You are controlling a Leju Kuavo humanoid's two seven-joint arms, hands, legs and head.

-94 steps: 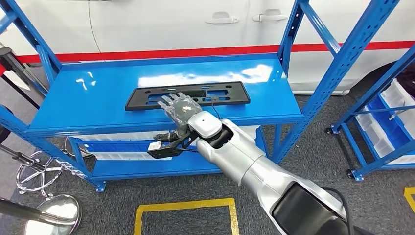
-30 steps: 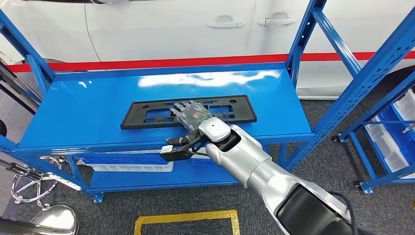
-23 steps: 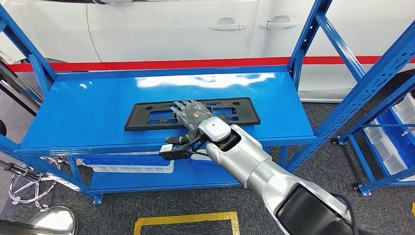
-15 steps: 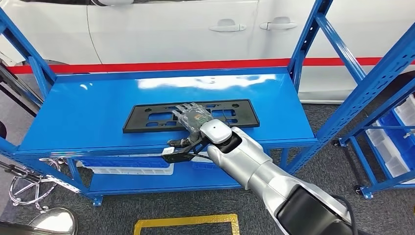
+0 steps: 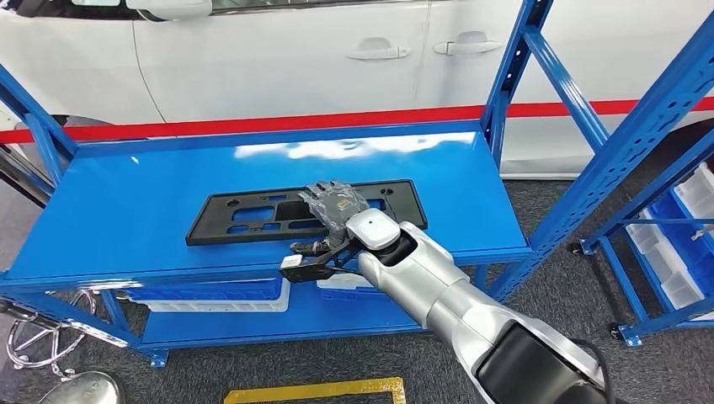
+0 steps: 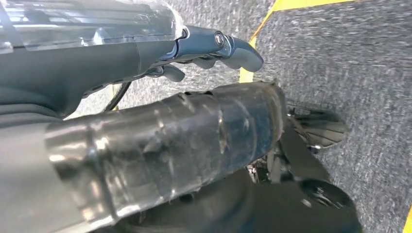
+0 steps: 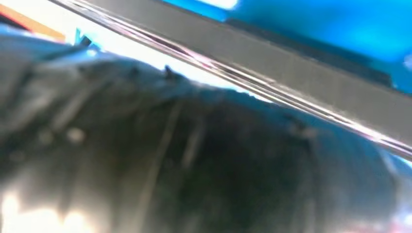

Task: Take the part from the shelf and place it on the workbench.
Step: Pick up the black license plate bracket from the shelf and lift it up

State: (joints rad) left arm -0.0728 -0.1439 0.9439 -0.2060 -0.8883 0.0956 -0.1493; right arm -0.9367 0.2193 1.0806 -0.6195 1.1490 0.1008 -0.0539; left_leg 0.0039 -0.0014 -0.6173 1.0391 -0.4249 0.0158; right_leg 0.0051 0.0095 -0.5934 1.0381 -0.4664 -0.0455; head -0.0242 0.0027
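Note:
The part (image 5: 244, 220) is a long flat black frame with cut-outs, lying on the blue upper shelf (image 5: 126, 202). My right hand (image 5: 335, 204) lies across its near edge, right of the middle, fingers resting on top. The thumb is hidden, so I cannot tell whether the hand grips the part or only rests on it. The right wrist view is a dark blur. My left hand (image 6: 160, 97) hangs over the grey carpet with its fingers (image 6: 218, 43) slightly bent and nothing in them.
A white car (image 5: 295, 50) with a red stripe stands right behind the shelf. Blue uprights (image 5: 505, 76) frame the shelf's right end. A white bin (image 5: 210, 295) sits on the lower shelf. Another blue rack (image 5: 682, 210) stands at the right. A yellow floor marking (image 5: 311, 393) lies near me.
The whole picture has shifted, so the camera moved. My right hand lies further right on the part, with its fingers drawn closer together than 3 seconds ago.

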